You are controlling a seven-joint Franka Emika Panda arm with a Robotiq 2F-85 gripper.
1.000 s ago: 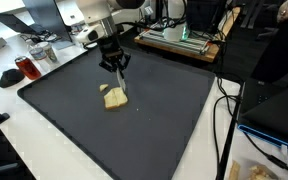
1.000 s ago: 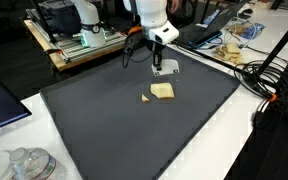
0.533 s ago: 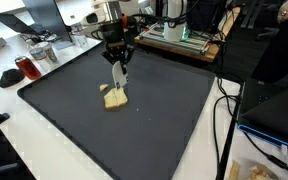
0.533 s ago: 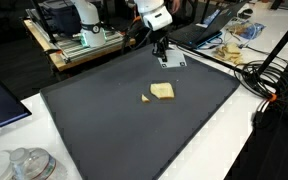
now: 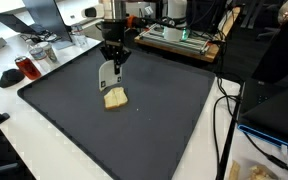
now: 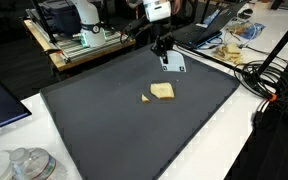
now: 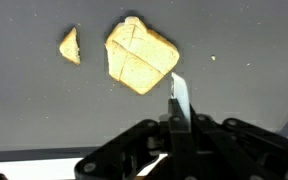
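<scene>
A toasted bread slice lies on the dark mat, with a small cut-off crumb piece beside it. My gripper hangs above the mat, shut on a flat grey blade that points down. The blade's tip is in the air, just to one side of the bread and not touching it. In an exterior view the blade hides the crumb piece.
A red can and jars stand off the mat's corner. A metal-framed machine sits behind the mat. Cables run along one edge, glass jars near another, food packets at the far side.
My gripper has lifted off the mat with the blade and drawn back from the bread toward the far edge. The bread and crumb piece have stayed put.
</scene>
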